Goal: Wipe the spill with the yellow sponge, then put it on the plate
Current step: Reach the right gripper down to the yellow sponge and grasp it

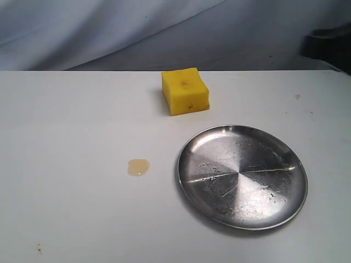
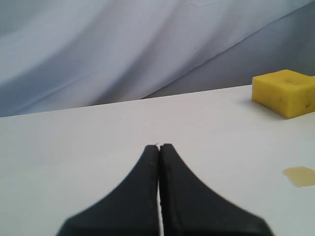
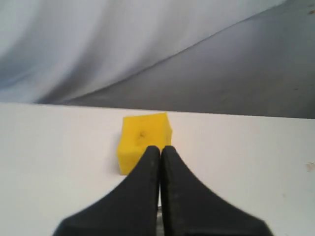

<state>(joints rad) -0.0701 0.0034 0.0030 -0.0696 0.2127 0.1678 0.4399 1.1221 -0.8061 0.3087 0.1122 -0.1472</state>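
The left claw (image 2: 159, 146) and right claw (image 3: 160, 147) are both pressed together, empty. The right faces the far sponge (image 1: 186, 90), seemingly lined up; spill (image 1: 138, 166) near left, plate (image 1: 242, 175) near right.

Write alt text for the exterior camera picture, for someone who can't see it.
A white table holds three separate things: a yellow sponge near the far edge, a shiny round metal plate nearer the camera on the right, and a small amber spill left of the plate. Pale wrinkled cloth hangs behind.
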